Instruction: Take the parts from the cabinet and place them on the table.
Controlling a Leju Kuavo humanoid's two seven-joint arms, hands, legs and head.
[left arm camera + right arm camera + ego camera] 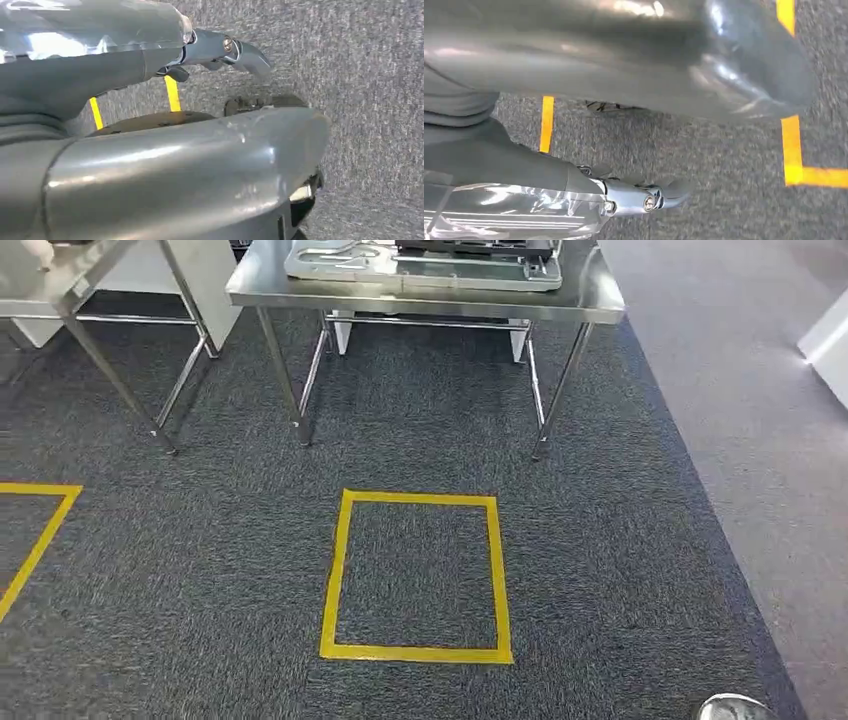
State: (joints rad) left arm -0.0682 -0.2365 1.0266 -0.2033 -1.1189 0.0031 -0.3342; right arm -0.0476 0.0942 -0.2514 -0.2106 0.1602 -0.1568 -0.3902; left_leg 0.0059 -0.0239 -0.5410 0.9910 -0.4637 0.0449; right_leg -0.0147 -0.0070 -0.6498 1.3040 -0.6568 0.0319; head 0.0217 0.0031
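Grey ribbed cover and the thick thumb of the left hand took up most of the left wrist view, close to the lens; the thumb stood away from the big grey body of the hand, and a dark finger tip was seen behind it, but the other fingers were hidden, so I could not tell if they were spread or curled. The right hand looked the same in the right wrist view: its thumb pointed out over the carpet, nothing was between thumb and hand there, and the remaining fingers were covered by the hand itself. Both wrist views showed pieces of yellow tape on the grey carpet under the hands. The head view gave what the wrist views did not: a yellow tape square on the dark carpet straight ahead, and beyond it a steel table on thin legs. On the table lay a flat metal tray with grey parts in it, cut off by the upper edge, so their shape was hard to make out. A second steel table stood to the left, also cut off, and part of another yellow tape outline lay at the left edge. A small rounded silver object was at the lower right corner, mostly out of frame.
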